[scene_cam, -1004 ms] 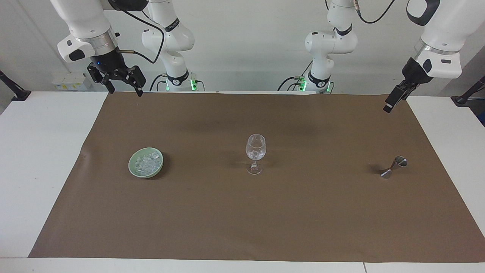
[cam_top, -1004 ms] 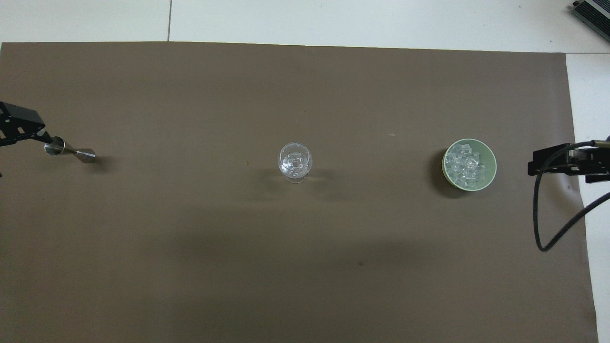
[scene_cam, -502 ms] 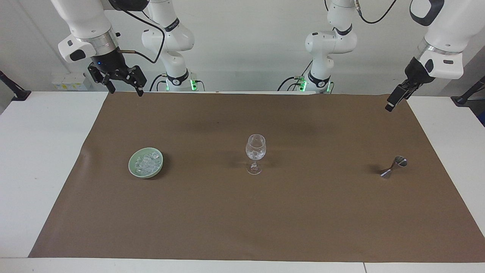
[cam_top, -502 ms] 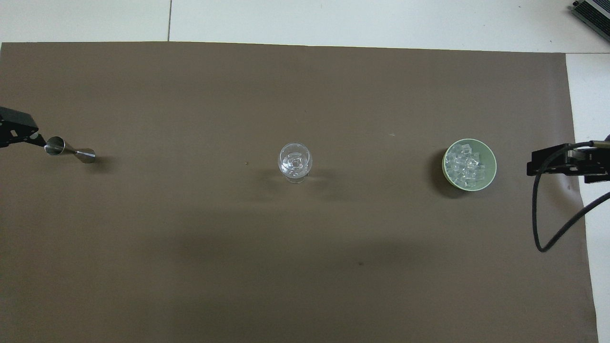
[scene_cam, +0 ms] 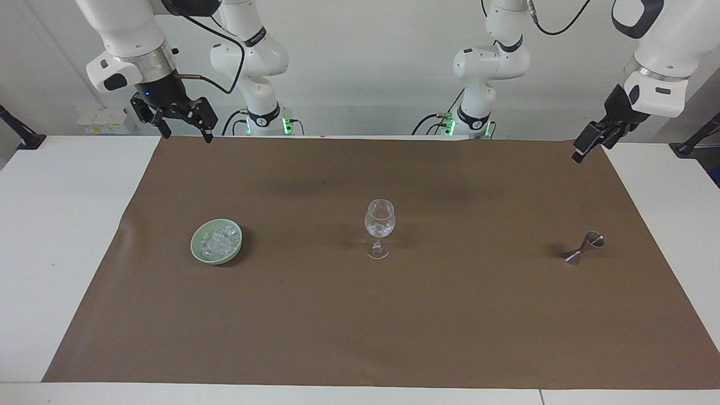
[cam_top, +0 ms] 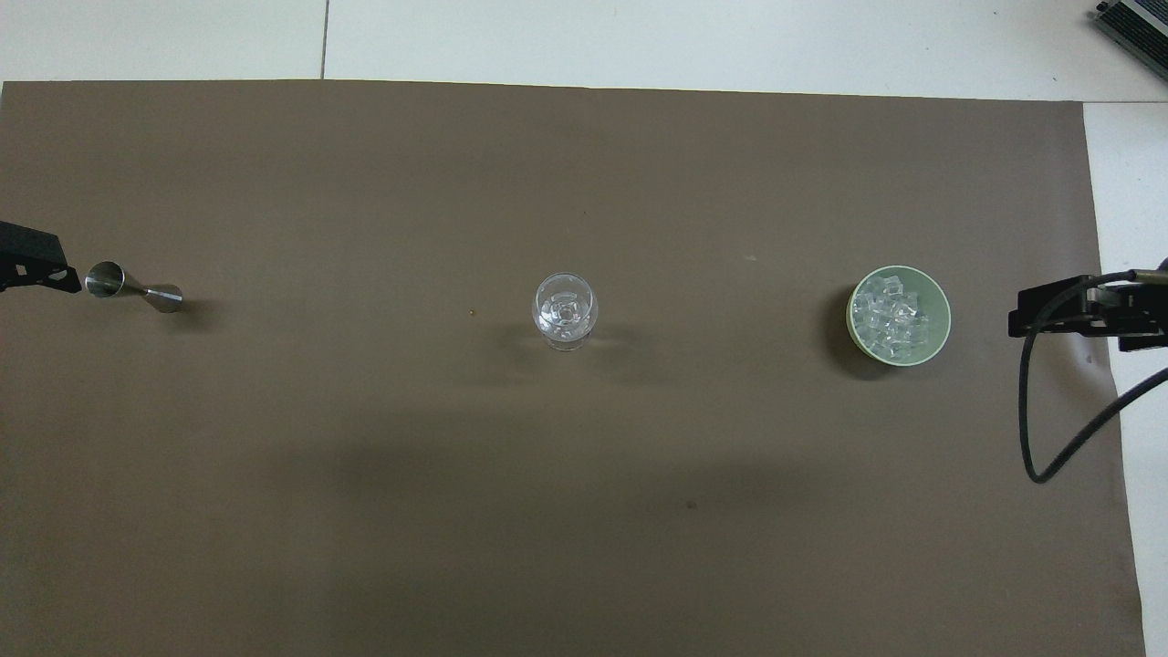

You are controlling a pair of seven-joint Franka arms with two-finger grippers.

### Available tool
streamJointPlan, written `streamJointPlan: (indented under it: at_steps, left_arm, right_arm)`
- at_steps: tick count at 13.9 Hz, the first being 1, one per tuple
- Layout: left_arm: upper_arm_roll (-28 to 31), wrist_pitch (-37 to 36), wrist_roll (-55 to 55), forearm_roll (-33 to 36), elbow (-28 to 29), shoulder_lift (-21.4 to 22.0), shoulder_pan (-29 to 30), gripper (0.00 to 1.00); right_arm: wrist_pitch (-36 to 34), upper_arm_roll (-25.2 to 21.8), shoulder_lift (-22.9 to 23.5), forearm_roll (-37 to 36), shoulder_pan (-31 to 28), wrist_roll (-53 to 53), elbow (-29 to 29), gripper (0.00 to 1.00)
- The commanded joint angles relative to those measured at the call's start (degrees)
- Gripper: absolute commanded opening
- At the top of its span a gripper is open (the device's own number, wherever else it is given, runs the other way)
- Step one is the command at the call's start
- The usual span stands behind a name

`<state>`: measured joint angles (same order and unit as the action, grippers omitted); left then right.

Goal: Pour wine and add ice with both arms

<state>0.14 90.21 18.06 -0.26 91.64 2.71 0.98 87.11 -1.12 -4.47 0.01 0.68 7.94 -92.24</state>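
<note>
Green bowl (scene_cam: 216, 242) at centre-left of the facing frame, on the brown mat (scene_cam: 394, 326) covering the counter (scene_cam: 56, 225); heaped with ice (scene_cam: 219, 241), clear small cubes. In the overhead frame, same bowl (cam_top: 900, 316) at centre-right, ice (cam_top: 892, 316) filling it. Wine glass (scene_cam: 379, 228) upright at mid-frame, a few clear cubes visible in its cup; from overhead, glass (cam_top: 565, 311) at centre. Steel jigger (scene_cam: 584, 248) at right of the facing frame, contents not discernible; at the left edge of the overhead frame (cam_top: 133, 287).

Right pincer (scene_cam: 183, 128) at upper left of the facing frame, raised over the mat's top edge, fingers spread apart, empty; at the right edge of the overhead frame (cam_top: 1049, 315). Left pincer (scene_cam: 582, 151) at upper right of the facing frame, raised over the mat's corner, empty, jaws as wide as they go; only a tip at the left edge overhead (cam_top: 32, 265).

Compared with a second ago: left pincer drawn slightly toward the frame's edge, clear of the jigger overhead. Right pincer nearly unchanged. Bowl, glass and jigger unmoved.
</note>
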Motion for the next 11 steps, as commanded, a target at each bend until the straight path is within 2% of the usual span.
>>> streamJointPlan:
  at_steps: [1,6,11]
  left_arm:
    - [-0.7,-2.1,-6.7,0.8,-1.4,-0.3,0.8,1.00]
    - [-1.7,-2.8,-11.5,1.0,-1.4,-0.2,0.7,1.00]
    - [-1.8,-2.9,-11.6,1.0,-1.1,0.1,0.2,1.00]
  right_arm:
    - [-0.9,0.1,-1.0,0.9,-0.1,-1.3,-0.6,1.00]
    - [-0.9,0.1,-1.0,0.9,-0.1,-1.3,-0.6,1.00]
    - [-0.9,0.1,-1.0,0.9,-0.1,-1.3,-0.6,1.00]
